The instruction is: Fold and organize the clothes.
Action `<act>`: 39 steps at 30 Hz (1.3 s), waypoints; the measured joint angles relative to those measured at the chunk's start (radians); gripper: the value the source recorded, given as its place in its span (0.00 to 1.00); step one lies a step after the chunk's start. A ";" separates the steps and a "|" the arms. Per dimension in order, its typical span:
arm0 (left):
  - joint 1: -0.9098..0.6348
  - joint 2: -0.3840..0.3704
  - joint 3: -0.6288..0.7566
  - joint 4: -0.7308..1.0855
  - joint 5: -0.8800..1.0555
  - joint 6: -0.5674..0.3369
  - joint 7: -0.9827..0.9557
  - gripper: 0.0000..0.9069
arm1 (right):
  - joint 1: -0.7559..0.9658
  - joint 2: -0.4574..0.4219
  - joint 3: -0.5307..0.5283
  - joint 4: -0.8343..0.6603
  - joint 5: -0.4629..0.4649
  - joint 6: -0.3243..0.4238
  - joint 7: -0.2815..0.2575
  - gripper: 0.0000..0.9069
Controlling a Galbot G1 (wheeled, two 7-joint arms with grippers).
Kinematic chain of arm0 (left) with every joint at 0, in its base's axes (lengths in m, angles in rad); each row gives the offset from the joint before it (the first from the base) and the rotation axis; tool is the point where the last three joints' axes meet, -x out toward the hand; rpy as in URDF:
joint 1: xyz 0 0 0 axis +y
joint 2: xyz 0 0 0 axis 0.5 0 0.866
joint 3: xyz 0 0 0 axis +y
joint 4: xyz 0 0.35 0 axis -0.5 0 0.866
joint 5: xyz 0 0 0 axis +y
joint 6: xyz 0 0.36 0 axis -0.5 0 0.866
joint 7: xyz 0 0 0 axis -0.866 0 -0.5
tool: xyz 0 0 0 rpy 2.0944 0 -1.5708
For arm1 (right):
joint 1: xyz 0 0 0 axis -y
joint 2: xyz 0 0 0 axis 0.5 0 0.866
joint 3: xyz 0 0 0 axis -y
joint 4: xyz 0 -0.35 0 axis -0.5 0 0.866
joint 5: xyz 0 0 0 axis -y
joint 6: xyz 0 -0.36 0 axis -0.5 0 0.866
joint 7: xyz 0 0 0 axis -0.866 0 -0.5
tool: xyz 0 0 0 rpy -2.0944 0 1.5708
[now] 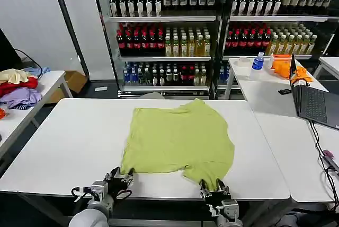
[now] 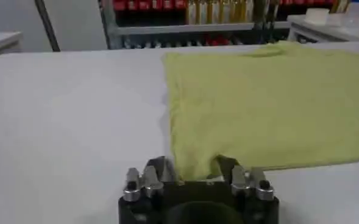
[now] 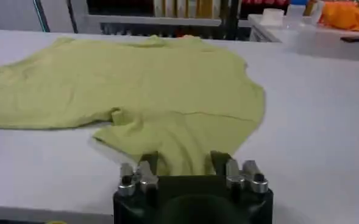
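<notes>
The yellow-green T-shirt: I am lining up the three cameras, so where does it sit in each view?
Head view: yellow-green T-shirt lies mid-table, near side by both grippers.
Left wrist view: the shirt spreads beyond the left gripper.
Right wrist view: it spreads beyond the right gripper.
Shared landmark: the drinks shelves behind the table.

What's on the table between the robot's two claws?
In the head view, the near side edge of the lime T-shirt lies between the left gripper and right gripper, above a bare strip of white table.
</notes>
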 measured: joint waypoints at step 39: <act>0.072 0.089 -0.078 -0.177 -0.054 -0.007 0.010 0.02 | -0.004 -0.119 0.122 0.143 -0.013 0.085 -0.100 0.00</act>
